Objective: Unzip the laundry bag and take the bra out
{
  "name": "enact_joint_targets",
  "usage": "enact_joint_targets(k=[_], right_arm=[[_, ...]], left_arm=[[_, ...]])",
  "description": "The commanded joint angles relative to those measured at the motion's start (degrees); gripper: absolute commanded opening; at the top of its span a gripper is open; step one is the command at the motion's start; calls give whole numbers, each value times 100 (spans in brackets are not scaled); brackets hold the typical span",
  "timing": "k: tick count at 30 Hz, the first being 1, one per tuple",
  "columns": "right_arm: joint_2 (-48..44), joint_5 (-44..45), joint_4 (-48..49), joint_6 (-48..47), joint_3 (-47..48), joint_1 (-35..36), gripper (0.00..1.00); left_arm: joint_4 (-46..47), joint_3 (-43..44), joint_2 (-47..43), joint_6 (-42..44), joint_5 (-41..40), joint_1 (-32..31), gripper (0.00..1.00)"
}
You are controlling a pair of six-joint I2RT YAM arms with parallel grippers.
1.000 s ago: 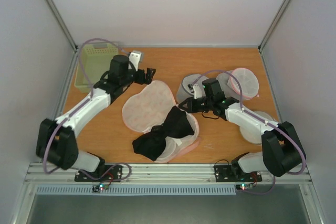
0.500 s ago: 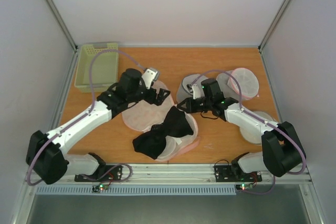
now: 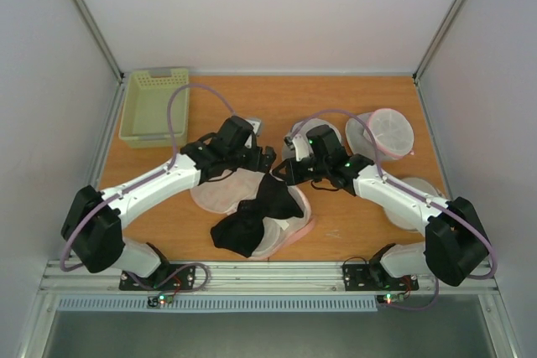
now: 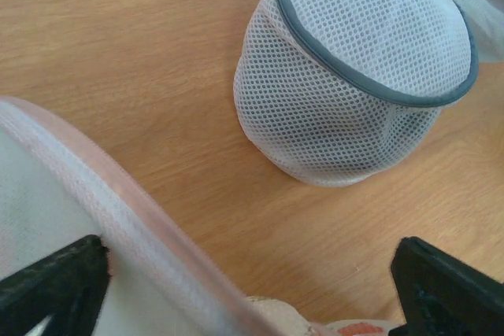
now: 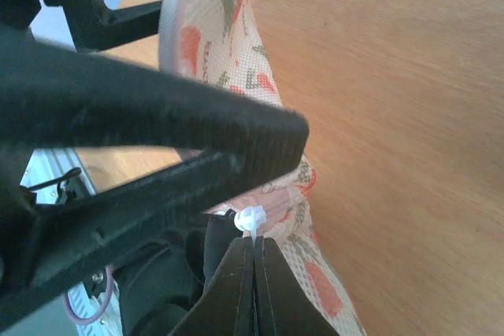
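At the middle of the orange wooden counter (image 3: 336, 94), the left arm has swung in from the pale green plastic basket (image 3: 151, 111); its left claw (image 3: 258, 157), spread wide and holding nothing, now hovers at the far edge of the flat beige printed laundry bag with pink trim (image 3: 220, 194); the right claw (image 5: 253, 251) stays clenched on what looks like the small white zip pull (image 5: 252, 219); the small black two-cup bra (image 3: 256, 217) lies draped across the bag's near half, so the bag seems open and the left arm is likely arriving to help free it. Counted: one printed bag; one bra; one basket; four round white mesh bags, among them one grey-trimmed (image 4: 354, 76), one pink-trimmed (image 3: 388, 133) and one partly under the right arm (image 3: 415, 194).
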Motion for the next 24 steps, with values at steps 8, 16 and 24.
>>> enact_joint_targets(k=[8, 16, 24], right_arm=[[-92, 40, -2, -166, 279, 80, 1], [218, -698, -454, -696, 583, 77, 1], [308, -1804, -144, -686, 232, 81, 1]], left_arm=[[141, -308, -222, -464, -152, -63, 31], [1189, -513, -588, 311, 301, -59, 1], [2332, -880, -988, 1846, 1817, -55, 1]])
